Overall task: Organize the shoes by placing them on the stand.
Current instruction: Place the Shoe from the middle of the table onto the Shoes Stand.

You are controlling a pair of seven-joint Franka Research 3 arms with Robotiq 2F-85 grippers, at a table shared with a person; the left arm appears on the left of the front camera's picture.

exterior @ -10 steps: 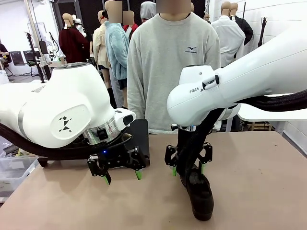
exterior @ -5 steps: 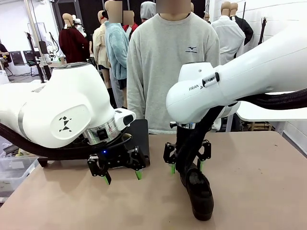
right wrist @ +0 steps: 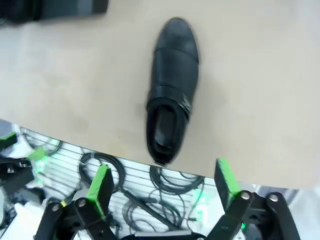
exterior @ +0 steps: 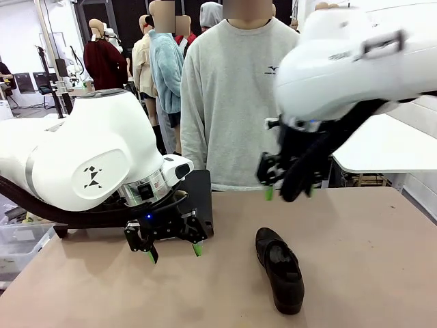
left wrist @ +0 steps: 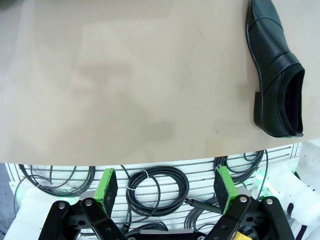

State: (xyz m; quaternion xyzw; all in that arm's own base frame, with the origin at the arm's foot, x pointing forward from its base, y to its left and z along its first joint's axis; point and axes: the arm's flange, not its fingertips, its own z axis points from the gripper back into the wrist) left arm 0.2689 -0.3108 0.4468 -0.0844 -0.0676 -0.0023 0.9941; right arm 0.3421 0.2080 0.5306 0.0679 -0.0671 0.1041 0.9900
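One black glossy shoe [exterior: 280,270] lies on its sole on the tan table, toe toward the far edge. It also appears in the left wrist view as the shoe [left wrist: 277,75] and in the right wrist view as the shoe [right wrist: 170,90]. My right gripper [exterior: 287,188] hangs open well above and behind it, with nothing between the fingers [right wrist: 100,186]. My left gripper [exterior: 171,249] stands open well above the table, left of the shoe, and is empty [left wrist: 166,184]. The dark stand [exterior: 199,198] sits behind the left gripper.
A person in a grey sweatshirt [exterior: 239,96] stands at the far edge of the table [exterior: 369,260]. Coiled black cables [left wrist: 155,187] lie below the table's near edge. A clear plastic bin [exterior: 17,242] sits at the left.
My right arm has lifted up and back from above the shoe's toe, staying open. The shoe stays on the table. The left arm has not moved.
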